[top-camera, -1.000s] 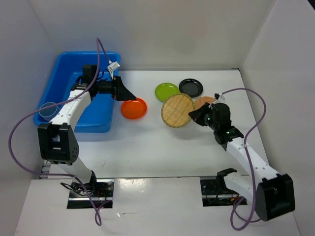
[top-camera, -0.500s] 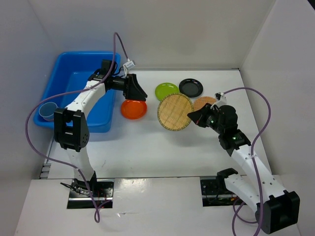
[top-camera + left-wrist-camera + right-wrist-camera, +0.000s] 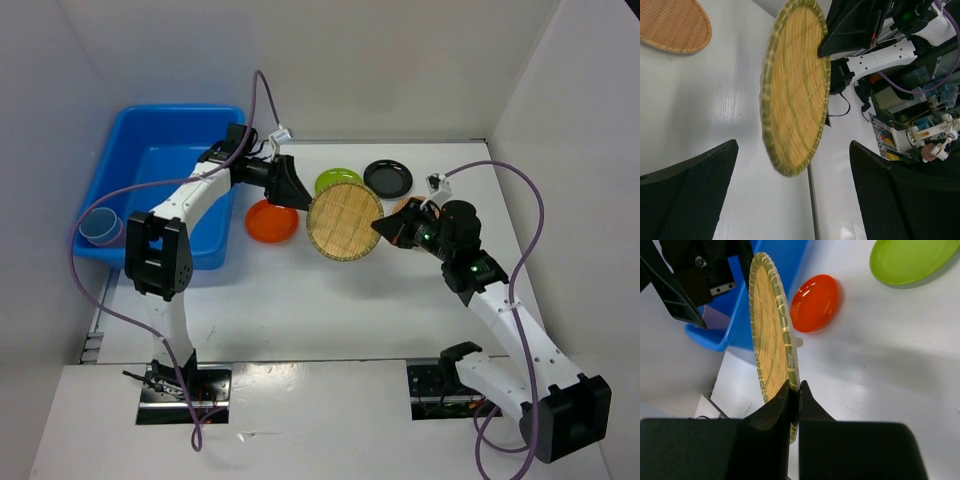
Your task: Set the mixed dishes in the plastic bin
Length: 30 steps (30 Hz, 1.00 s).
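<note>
The large bright blue rectangular plastic bin (image 3: 150,170) stands at the far left of the white desk (image 3: 330,300). To the right of the bin, the right claw (image 3: 794,390) is clenched on the rim of a tan round woven-look plate (image 3: 345,222), pinching its edge between both fingers. The plate is held up off the desk, roughly flat, its face turned upward.

The left claw (image 3: 293,193) reaches out over the bin's right wall and is released, fingers spread wide. Seen from the left wrist, the held plate lies ahead of the gap between those fingers, and neither finger touches it.

Just beside the bin's right wall, a small glossy orange round plate (image 3: 272,221) lies flat on the desk, below the left claw. Farther right of the bin lie a lime-green round plate (image 3: 335,180), partly hidden behind the held plate, then a black round plate (image 3: 388,177). A second tan woven-look plate (image 3: 672,25) lies flat beyond them. A blue cup (image 3: 100,228) sits upright in the bin's near left corner.
</note>
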Each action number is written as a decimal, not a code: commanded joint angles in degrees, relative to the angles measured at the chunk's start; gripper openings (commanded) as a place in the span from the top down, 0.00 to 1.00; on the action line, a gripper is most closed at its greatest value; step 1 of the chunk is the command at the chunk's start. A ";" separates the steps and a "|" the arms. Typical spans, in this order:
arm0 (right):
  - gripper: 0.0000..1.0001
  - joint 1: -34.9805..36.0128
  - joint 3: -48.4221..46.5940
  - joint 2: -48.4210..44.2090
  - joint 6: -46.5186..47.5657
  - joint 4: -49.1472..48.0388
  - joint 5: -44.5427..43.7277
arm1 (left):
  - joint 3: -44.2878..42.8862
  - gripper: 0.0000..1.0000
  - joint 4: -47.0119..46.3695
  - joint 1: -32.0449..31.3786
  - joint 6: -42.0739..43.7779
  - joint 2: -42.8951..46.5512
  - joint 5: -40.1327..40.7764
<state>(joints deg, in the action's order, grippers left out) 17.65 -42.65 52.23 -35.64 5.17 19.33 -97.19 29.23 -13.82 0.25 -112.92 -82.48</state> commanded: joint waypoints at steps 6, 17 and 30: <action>1.00 1.77 -4.54 2.70 1.36 -6.57 0.27 | -3.80 0.07 -1.11 -3.75 4.06 -1.60 -5.15; 1.00 2.30 -7.44 7.27 3.65 -6.58 -0.88 | -3.71 0.88 0.03 -4.90 2.48 -4.06 -2.97; 0.34 2.30 -8.50 7.64 2.59 -3.68 -15.36 | -12.66 1.00 -10.07 1.24 -20.28 -1.95 17.17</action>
<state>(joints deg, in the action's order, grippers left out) 19.99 -48.05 61.87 -32.93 3.07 11.57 -103.74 25.06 -16.80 -12.64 -117.14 -69.69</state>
